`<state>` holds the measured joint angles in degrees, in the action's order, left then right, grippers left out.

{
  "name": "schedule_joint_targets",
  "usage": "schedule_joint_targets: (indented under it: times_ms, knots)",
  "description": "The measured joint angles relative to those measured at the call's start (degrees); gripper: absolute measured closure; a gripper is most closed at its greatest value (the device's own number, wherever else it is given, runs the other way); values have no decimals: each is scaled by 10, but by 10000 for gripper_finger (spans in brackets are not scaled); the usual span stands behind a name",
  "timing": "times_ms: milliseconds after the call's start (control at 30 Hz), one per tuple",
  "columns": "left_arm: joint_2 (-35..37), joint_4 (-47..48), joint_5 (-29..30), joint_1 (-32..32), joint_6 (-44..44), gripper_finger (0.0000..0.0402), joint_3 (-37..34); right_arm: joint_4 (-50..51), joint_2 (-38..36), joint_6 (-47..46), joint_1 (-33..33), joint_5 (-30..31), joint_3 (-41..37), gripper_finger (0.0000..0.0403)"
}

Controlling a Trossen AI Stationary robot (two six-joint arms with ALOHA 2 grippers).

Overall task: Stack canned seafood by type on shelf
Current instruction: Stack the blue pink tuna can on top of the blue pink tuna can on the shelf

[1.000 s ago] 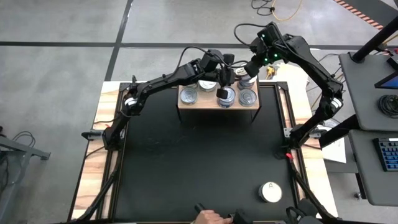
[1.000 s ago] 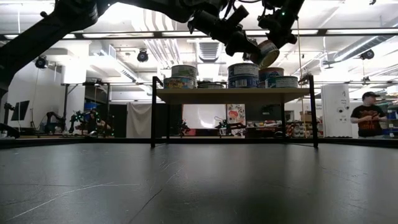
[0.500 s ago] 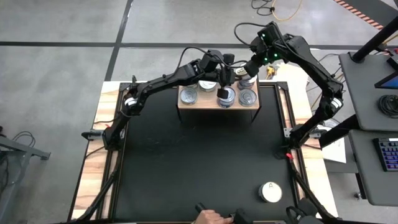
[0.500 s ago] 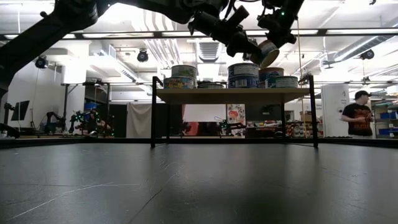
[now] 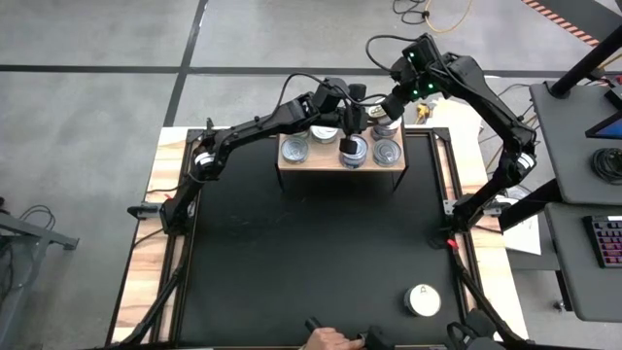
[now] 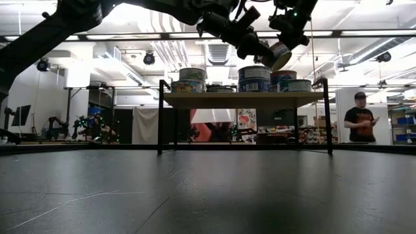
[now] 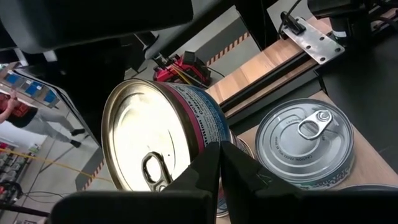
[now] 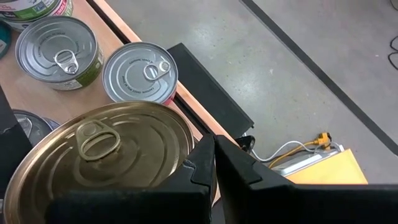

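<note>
— Most tins already sit on the shelf (image 5: 342,167), some stacked; the right pincer (image 5: 387,118) pinches a gold-topped can (image 8: 106,158) above its far corner.
— And the left pincer (image 5: 347,136)?
— Pressed together, holding nothing, over the middle. One white-topped tin (image 5: 423,299) waits on the surface (image 5: 292,262).

hand (image 5: 328,339) cut off, shelf (image 5: 342,165) cans partly hidden

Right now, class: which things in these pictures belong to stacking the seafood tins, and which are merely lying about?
Part of the job:
- wooden shelf
- tins on the shelf
- gold-topped tin in the right gripper
- white-topped tin

Lying about:
- yellow cable
- keyboard
- person
</note>
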<state>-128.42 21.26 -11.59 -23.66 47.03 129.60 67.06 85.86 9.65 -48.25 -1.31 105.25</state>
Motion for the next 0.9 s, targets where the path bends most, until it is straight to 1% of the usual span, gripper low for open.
schedule_joint_targets:
  times_ms: [167,333,600,667,767,900]
  knots:
    - [-5,-4,0,0,-1,401,0,-1,1,5,0,0,0,394]
    - [-16,-14,14,0,7,401,-3,0,1,8,0,-1,-1,394]
    - [-16,-13,21,-1,7,401,-3,-2,1,9,0,3,-3,394]
    - [-16,-15,24,-1,10,401,-3,-2,1,9,0,12,-5,394]
    - [-16,-17,44,-1,13,401,-3,3,1,9,0,40,-8,394]
    - [-16,-12,50,-2,19,401,-3,2,1,9,0,43,-11,394]
